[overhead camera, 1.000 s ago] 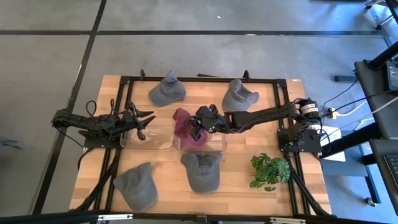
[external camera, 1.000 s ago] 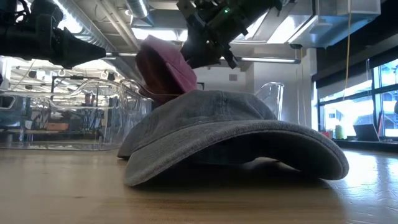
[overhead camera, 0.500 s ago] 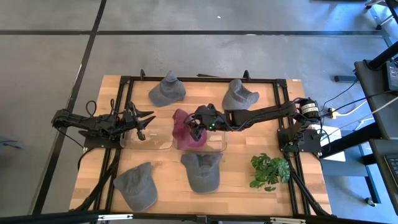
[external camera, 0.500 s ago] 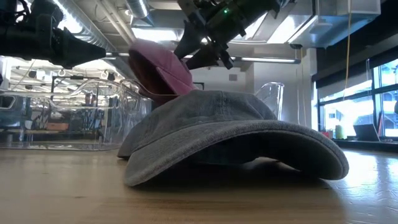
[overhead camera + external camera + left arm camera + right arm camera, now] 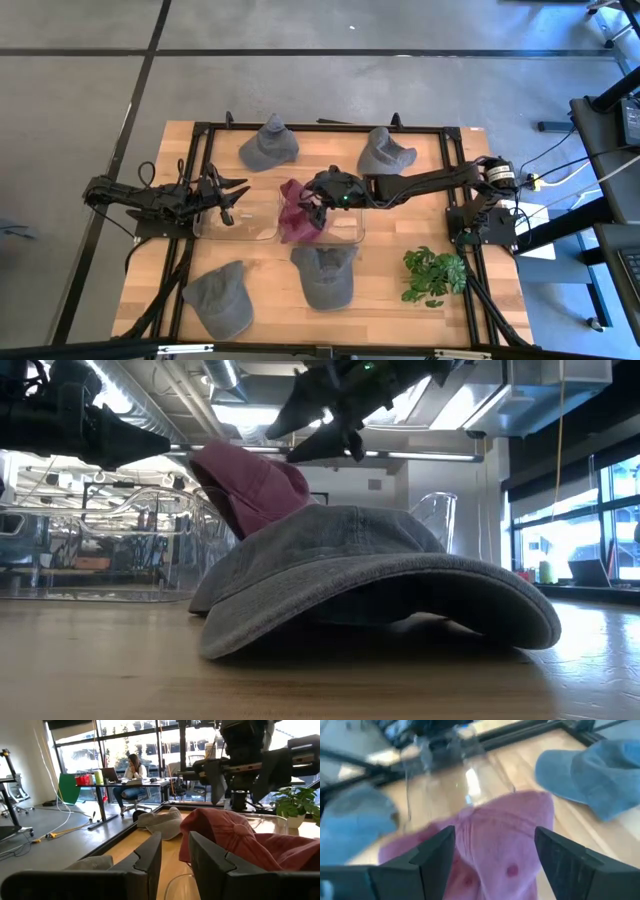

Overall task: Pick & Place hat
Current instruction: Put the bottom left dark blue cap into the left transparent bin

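A maroon hat (image 5: 298, 212) lies in the left end of a clear bin (image 5: 350, 232) at the table's middle; the low view shows the hat (image 5: 255, 485) slumped behind a grey hat. My right gripper (image 5: 316, 200) hangs just above it, open, its fingers (image 5: 435, 857) wide on either side of the hat's crown (image 5: 495, 850) and apart from it. My left gripper (image 5: 238, 194) waits open over a second clear bin (image 5: 235, 228) to the left, pointing at the maroon hat (image 5: 235, 840).
Several grey hats lie on the table: two at the far side (image 5: 268, 145) (image 5: 385, 152), two at the near side (image 5: 322, 275) (image 5: 220, 298). A potted plant (image 5: 433, 275) stands near right. A black frame (image 5: 320, 128) rims the table. A person sits at a desk in the room beyond.
My right gripper has opened and let go of the maroon hat, then risen a little. The hat has dropped from the fingers and slumped lower into the bin, tipping toward the table's left.
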`<state>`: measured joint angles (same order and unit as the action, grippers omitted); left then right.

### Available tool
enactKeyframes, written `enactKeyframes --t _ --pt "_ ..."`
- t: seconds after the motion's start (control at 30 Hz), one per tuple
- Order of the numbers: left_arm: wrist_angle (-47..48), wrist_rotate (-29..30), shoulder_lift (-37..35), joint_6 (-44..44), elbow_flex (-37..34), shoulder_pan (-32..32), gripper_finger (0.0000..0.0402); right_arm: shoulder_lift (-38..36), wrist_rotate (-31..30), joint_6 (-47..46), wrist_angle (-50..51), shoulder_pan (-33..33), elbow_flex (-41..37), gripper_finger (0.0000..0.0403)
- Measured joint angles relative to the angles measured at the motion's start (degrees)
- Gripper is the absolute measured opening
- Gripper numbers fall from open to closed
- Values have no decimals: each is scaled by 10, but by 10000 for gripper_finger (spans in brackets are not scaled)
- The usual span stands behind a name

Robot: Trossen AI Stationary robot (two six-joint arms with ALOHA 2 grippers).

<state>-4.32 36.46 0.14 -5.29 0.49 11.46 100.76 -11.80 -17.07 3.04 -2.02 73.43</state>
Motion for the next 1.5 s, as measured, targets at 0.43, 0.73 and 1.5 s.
enactKeyframes --t 0.43,0.73,1.5 --pt "-22 -22 0 40 0 3 95 -147 -66 40 246 -24 -80 273" --pt "72 -257 39 177 51 17 95 -289 -116 35 105 -12 -258 273" --pt "579 -252 652 585 497 258 95 -326 -162 72 108 73 -264 273"
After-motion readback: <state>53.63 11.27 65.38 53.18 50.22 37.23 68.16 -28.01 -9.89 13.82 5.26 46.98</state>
